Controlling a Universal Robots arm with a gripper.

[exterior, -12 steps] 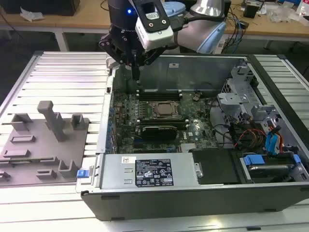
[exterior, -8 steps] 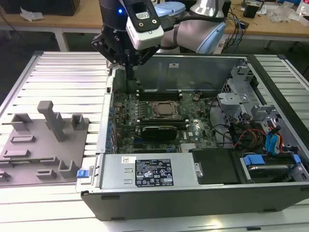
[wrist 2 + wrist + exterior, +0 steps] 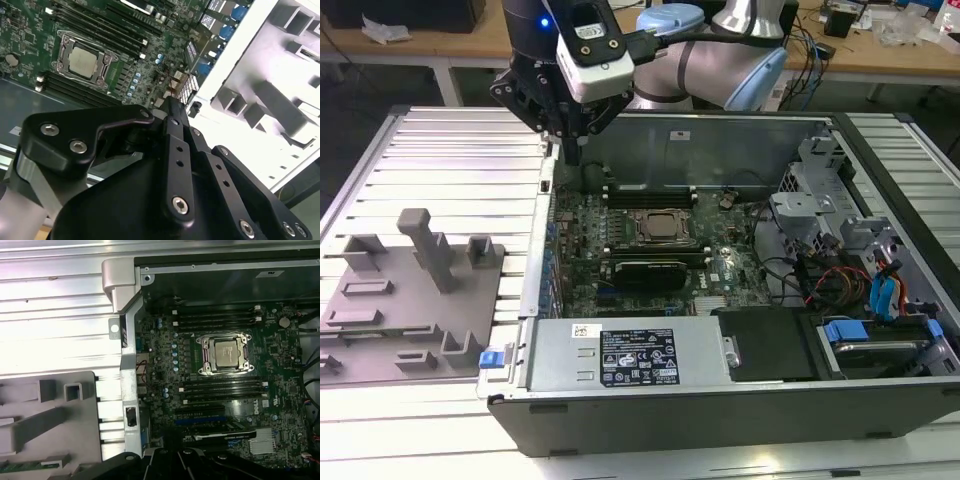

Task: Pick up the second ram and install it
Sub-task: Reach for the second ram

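Gripper point(image 3: 172, 106) fingers point(image 3: 175, 150) sit close together, holding nothing, above the computer case point(image 3: 720, 425) corner. Second ram point(image 3: 22, 466) stands on edge in the gray fixture point(image 3: 375, 322) beside the case, its long axis parallel to the memory slots point(image 3: 215, 320).

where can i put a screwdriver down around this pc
Bare ribbed table on the exterior view's left, bordered by the grey holder and the case wall; the gripper hangs at that patch's edge. A strip along the case's front too. Inside the case it is crowded: board, cables, drives.
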